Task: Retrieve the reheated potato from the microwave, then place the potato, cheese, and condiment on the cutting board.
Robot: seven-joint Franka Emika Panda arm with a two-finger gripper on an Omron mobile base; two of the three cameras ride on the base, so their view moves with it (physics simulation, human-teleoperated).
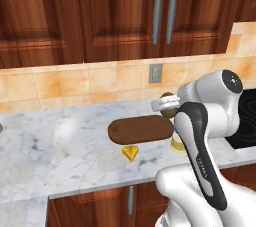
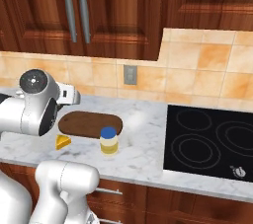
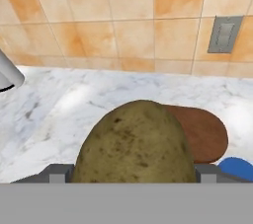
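My gripper (image 1: 168, 106) is shut on the olive-brown potato (image 3: 136, 144), which hangs in the air over the counter short of the right end of the dark oval cutting board (image 1: 141, 130). The yellow cheese wedge (image 1: 131, 153) lies on the marble in front of the board. The condiment bottle (image 2: 109, 140), with its blue cap, stands at the board's front right end; in the left base view my arm partly covers it. In the hand view the potato hides the fingertips, and the board (image 3: 202, 134) lies behind it to the right. The microwave is out of view.
A black cooktop (image 2: 212, 141) is set into the marble counter (image 1: 60, 146) right of the board. A tiled backsplash with a grey outlet (image 2: 130, 75) rises behind, and dark wood cabinets (image 1: 125, 11) hang above.
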